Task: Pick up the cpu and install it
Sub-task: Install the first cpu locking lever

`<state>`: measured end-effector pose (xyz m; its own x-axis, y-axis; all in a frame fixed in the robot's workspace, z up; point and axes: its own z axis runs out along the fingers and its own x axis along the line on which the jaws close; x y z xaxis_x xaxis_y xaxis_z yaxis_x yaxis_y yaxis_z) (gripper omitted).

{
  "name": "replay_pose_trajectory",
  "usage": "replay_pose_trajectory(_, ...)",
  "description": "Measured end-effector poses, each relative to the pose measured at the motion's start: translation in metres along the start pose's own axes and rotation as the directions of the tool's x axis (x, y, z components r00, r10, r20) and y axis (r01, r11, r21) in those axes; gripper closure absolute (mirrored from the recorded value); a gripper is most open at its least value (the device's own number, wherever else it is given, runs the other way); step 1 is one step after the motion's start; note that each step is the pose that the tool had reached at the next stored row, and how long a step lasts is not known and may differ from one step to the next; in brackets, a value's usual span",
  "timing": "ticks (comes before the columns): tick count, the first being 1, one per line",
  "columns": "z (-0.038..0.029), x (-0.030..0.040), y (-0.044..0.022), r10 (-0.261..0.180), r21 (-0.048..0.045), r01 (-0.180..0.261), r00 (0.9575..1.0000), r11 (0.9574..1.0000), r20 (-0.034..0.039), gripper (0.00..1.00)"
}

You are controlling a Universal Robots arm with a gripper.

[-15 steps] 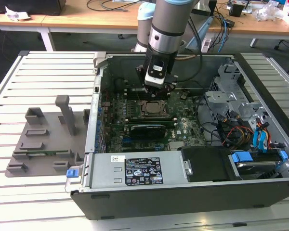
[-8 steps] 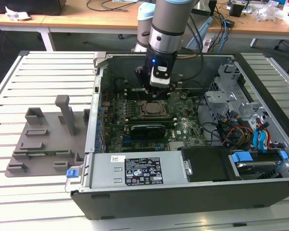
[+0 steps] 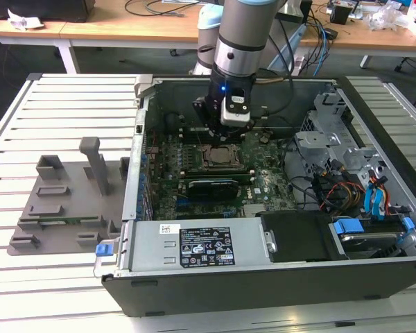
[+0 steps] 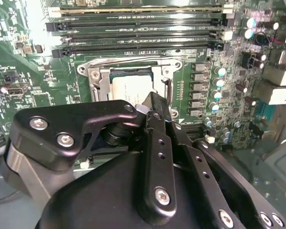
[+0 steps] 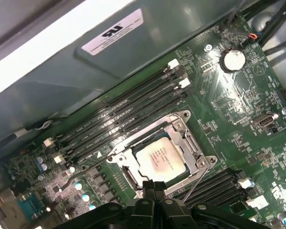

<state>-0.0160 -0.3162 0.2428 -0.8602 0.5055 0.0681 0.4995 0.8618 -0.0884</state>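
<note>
**Slatted table, open computer case: cpu lies in the socket beneath the arm**

Pale slats of the table (image 3: 69,104) carry a black computer case (image 3: 263,284) lying open. The cpu (image 5: 161,160) sits flat inside the socket frame (image 5: 181,136) on the green motherboard (image 3: 267,184), silver top up. The jaws are closed together with nothing between them. Their tips hang close over the cpu's edge, and whether they touch it cannot be told. In the second wrist view the black fingers (image 4: 155,124) cover part of the cpu (image 4: 128,90) and of the frame (image 4: 99,78).

A thin metal lever (image 5: 196,182) runs beside the frame. Rows of long dark memory slots (image 5: 128,109) flank the socket, and a round coin battery (image 5: 233,59) lies further off on the board.

In the exterior view the arm (image 3: 239,41) comes down over the socket, hiding the board behind it. A grey labelled box (image 3: 201,246) fills the case's near side, and a metal drive cage (image 3: 333,139) with blue tabs stands on the exterior view's right. On the exterior view's left, outside the case, a grey fixture (image 3: 55,201) rests on the slats.
</note>
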Motion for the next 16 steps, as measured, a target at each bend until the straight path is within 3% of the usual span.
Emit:
replay_pose_trajectory(5, 0.0000, 0.0000, 0.0000, -0.071, 0.0051, 0.071, 0.9975, 0.9975, 0.0061, 0.89)
replay_pose_trajectory(11, 0.0000, -0.0001, 0.0000, -0.147, 0.0110, 0.147, 0.9891, 0.9891, 0.0123, 0.89)
replay_pose_trajectory(14, 0.0000, -0.0001, 0.0001, -0.199, 0.0155, 0.199, 0.9798, 0.9799, 0.0163, 0.89)
replay_pose_trajectory(16, 0.0000, -0.0002, 0.0001, -0.240, 0.0190, 0.240, 0.9705, 0.9706, 0.0193, 0.89)
